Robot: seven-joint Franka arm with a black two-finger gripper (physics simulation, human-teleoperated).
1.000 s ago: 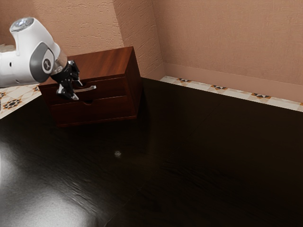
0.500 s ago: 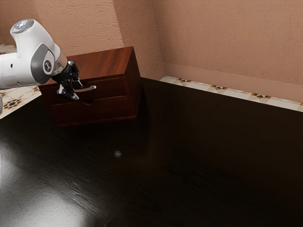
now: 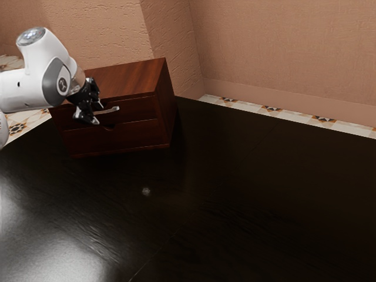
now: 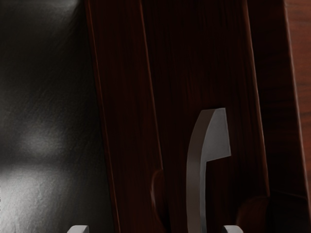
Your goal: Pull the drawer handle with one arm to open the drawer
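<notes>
A small dark wooden cabinet [image 3: 132, 76] with two drawers stands at the back of the table, toward the exterior view's left. Its top drawer [image 3: 141, 108] carries a curved metal handle [image 3: 109, 109] and looks flush with the cabinet front. My black gripper [image 3: 90, 116] is right at the handle's end, pointing at the drawer front. In the wrist view the handle [image 4: 200, 165] runs between my two fingertips [image 4: 77, 228], which stand wide apart and do not touch it. The gripper is open.
The lower drawer [image 3: 117, 136] has only a small notch. The dark glossy table [image 3: 235, 200] stretches in front of the cabinet and to the exterior view's right. A plaster wall corner [image 3: 176, 41] rises behind the cabinet, with tiled floor [image 3: 282, 111] beyond the table edge.
My arm has shifted slightly down and toward the exterior view's right. The gripper stays at the handle and the drawer has not moved.
</notes>
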